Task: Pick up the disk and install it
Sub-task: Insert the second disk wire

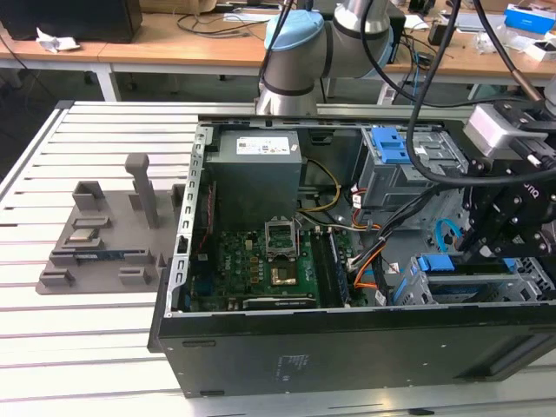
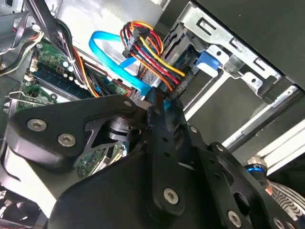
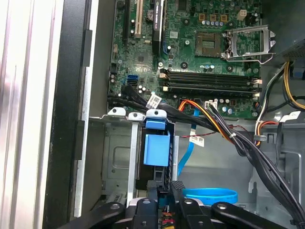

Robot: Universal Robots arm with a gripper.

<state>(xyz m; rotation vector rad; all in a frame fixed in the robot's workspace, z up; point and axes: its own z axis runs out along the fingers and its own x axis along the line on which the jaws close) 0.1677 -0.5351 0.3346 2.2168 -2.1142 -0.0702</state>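
Exterior view: the black gripper (image 1: pixel 497 233) hangs inside the open computer case (image 1: pixel 347 347), at the exterior view's right, above the metal drive cage (image 1: pixel 469 282) near the case's front wall. A blue-railed piece (image 1: pixel 459 263), apparently the disk, lies in the cage just below the fingers, its long axis running roughly across the picture. Most of it is hidden by the cage bars and the gripper. How wide the fingers stand cannot be told here. The motherboard (image 1: pixel 261 265) covers the left part of the case floor, and a grey parts tray (image 1: pixel 104 234) sits on the slatted table (image 1: pixel 52 347) at the exterior view's left.

Second wrist view: the gripper's black links (image 2: pixel 162 157) crowd the foreground, their tips drawn close together around a blue edge. A bundle of red, yellow and black wires (image 2: pixel 152 52) and a blue flat cable (image 2: pixel 112 59) cover what lies beyond, so the disk's body is hard to make out.

First wrist view: the fingertips (image 3: pixel 153 210) meet near the edge of the frame, nearly closed, at the end of the disk's blue rail (image 3: pixel 156 148). The disk stands edge-on in the cage, its long axis pointing from the gripper toward the motherboard (image 3: pixel 205 57). Whether the fingers actually pinch it cannot be told.
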